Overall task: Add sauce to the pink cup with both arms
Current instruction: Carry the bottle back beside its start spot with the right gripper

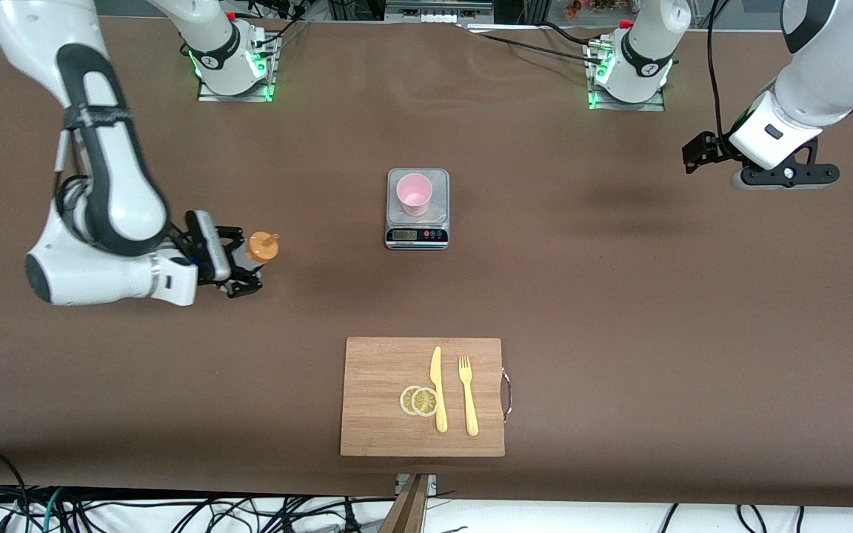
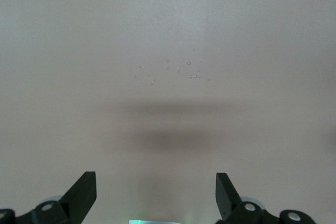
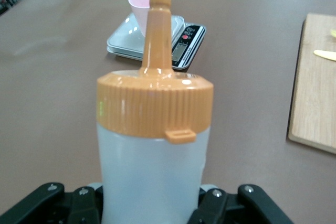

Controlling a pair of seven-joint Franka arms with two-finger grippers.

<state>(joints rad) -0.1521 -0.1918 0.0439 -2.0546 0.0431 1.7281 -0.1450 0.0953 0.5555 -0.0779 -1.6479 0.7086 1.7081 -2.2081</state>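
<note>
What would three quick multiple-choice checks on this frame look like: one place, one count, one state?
1. The pink cup stands:
A on the scale
B on the cutting board
C on bare table

2. Lemon slices on the cutting board:
A one
B two
C four

3. The right tool is:
A open over the scale
B shut on the sauce bottle
C shut, empty

Key: 1 A, cup sits on the scale's plate. 2 B, two overlapping slices beside the knife. 3 B, fingers clamp the bottle; left tool hangs open, empty.
</note>
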